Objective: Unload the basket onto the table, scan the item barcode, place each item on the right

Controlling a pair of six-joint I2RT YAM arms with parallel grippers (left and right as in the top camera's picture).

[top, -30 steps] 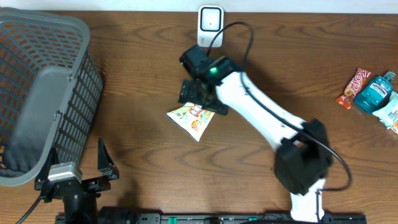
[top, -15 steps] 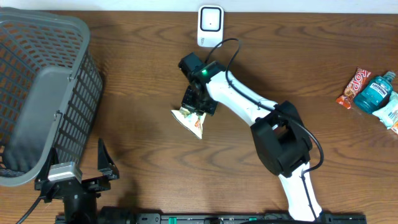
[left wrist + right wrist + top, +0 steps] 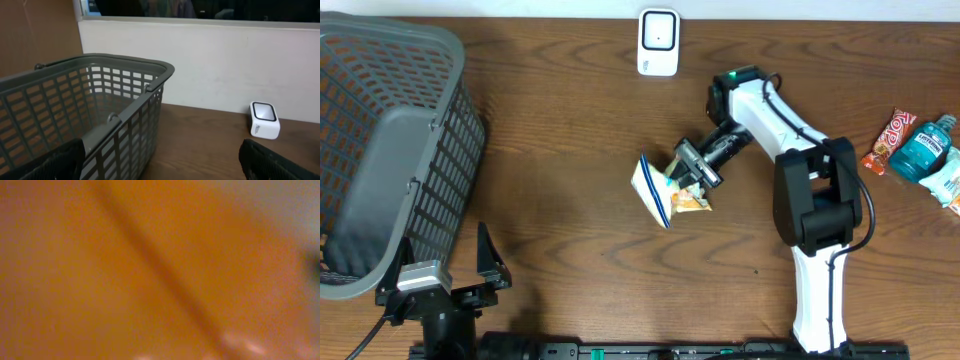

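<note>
jaws: right gripper (image 3: 692, 168) clamped on snack packet (image 3: 654, 186), apart from scanner (image 3: 658, 42); left gripper (image 3: 160, 162) wide open, empty.

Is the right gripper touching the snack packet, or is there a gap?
Touching. The overhead view shows the right gripper closed on the snack packet, with no gap between them; the right wrist view is only an orange blur.

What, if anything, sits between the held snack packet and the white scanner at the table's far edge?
Nothing visible: only bare brown wooden table lies between the white-and-orange snack packet in the right gripper and the white box-shaped scanner.
</note>
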